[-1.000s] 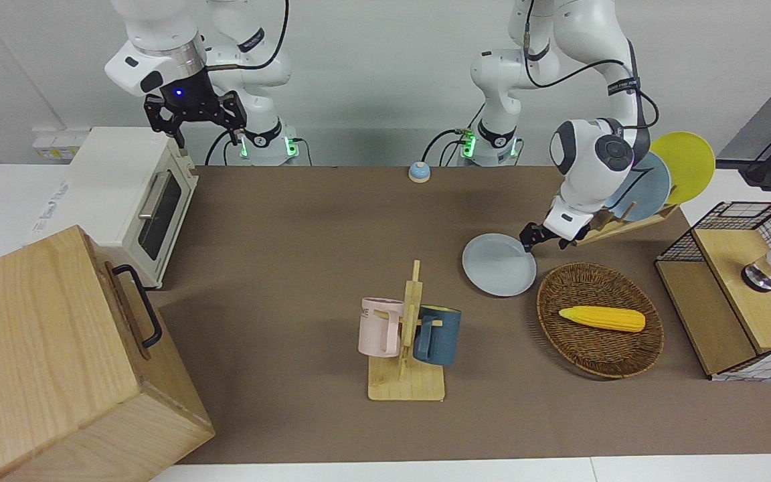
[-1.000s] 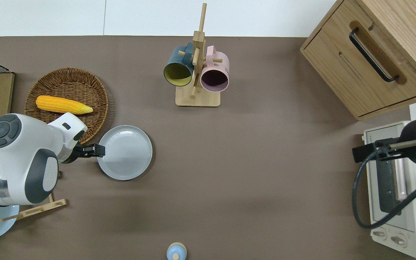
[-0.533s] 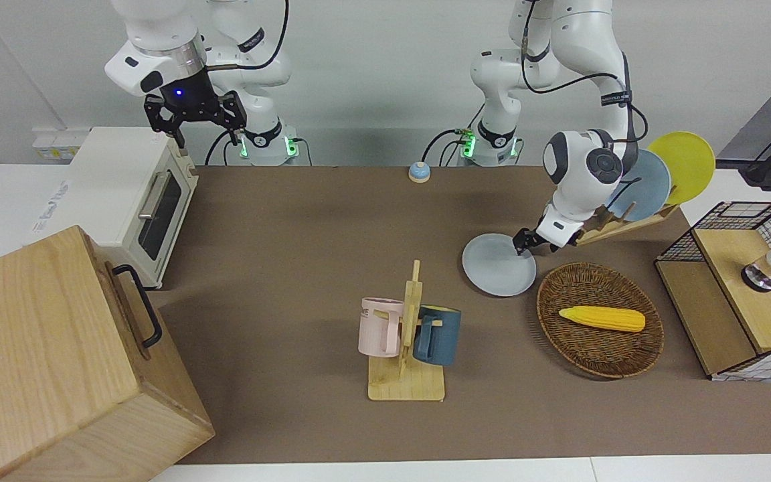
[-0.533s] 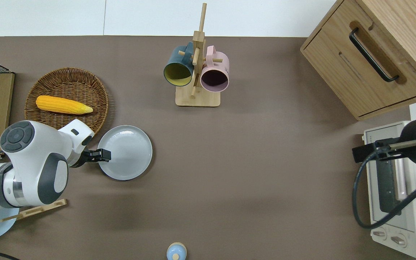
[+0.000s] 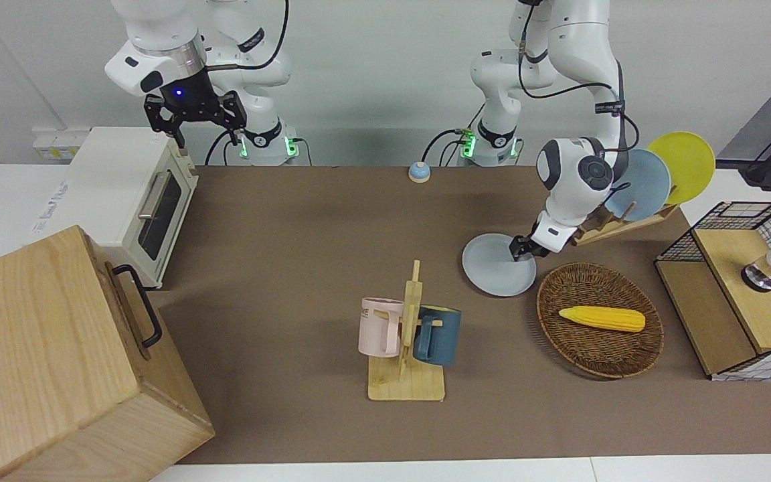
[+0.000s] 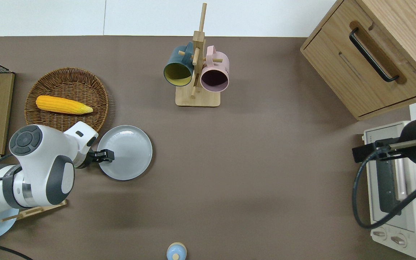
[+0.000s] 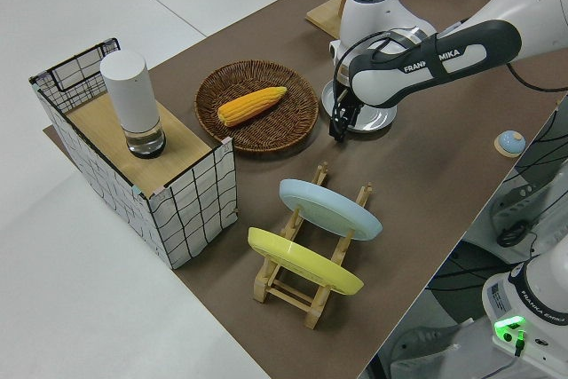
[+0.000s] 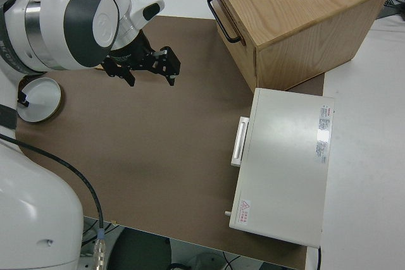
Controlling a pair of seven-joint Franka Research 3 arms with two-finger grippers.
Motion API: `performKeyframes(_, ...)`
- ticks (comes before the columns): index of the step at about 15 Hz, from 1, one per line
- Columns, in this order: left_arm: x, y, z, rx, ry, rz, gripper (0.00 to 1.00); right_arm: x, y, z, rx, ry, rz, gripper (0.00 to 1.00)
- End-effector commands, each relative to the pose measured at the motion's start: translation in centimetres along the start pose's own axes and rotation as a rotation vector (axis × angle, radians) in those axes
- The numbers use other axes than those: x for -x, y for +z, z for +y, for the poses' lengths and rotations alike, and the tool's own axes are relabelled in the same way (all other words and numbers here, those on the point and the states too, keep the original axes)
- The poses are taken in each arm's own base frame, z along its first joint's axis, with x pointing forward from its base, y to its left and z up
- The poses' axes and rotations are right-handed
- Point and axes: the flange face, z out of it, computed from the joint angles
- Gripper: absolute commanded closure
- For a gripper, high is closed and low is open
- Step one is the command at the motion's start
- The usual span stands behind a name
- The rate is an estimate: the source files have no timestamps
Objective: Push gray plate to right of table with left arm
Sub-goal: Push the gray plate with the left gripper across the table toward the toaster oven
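Observation:
The gray plate [image 6: 130,151] [image 5: 492,266] lies flat on the brown table [image 6: 251,162], beside the wicker basket and nearer to the robots than it. My left gripper [image 6: 109,156] [image 5: 517,250] is mostly open, closing, and empty. It is low, with its tip just inside the plate's rim on the side toward the left arm's end of the table. In the left side view the left gripper [image 7: 338,127] points down at the plate [image 7: 377,119], most of which the arm hides. My right gripper [image 5: 205,137] [image 8: 152,75] is open and parked.
The wicker basket [image 6: 54,85] holds a corn cob [image 6: 63,104]. A mug rack [image 6: 197,97] with two mugs stands mid-table, farther from the robots. A dish rack holds a sky-blue plate [image 5: 643,184] and a yellow plate [image 5: 687,164]. A wooden cabinet [image 6: 370,57], toaster oven [image 6: 395,187] and bell [image 6: 176,251] stand about.
My left gripper has moved toward the right arm's end, from just outside the gray plate's rim to just inside it. The plate has not visibly shifted. The right arm is still.

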Motion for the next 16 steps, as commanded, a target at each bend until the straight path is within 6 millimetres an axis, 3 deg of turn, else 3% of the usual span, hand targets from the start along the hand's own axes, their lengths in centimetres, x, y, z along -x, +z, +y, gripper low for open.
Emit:
performKeyframes(1,0.5,0.6,0.8,0.007,-0.011,0.005,0.85,0.5,-0.3,0.3,0.01,-0.001,-0.005,0.005)
performKeyframes(3,0.5,0.6,0.8,0.008,-0.009,0.005,0.98,0.5,-0.3,0.3,0.01,-0.001,-0.005,0.005)
performKeyframes(4,0.5,0.6,0.8,0.008,-0.009,0.007,1.0,0.5,-0.3,0.3,0.01,-0.001,-0.005,0.005)
performKeyframes(10,0.6,0.6,1.1,0.008,0.0,0.007,1.0,0.5,-0.3,0.3,0.01,-0.001,-0.005,0.005)
performKeyframes(16,1.2,0.8,3.5,0.01,0.046,0.002,1.0,0.5,-0.3,0.3,0.01,-0.001,-0.005,0.005)
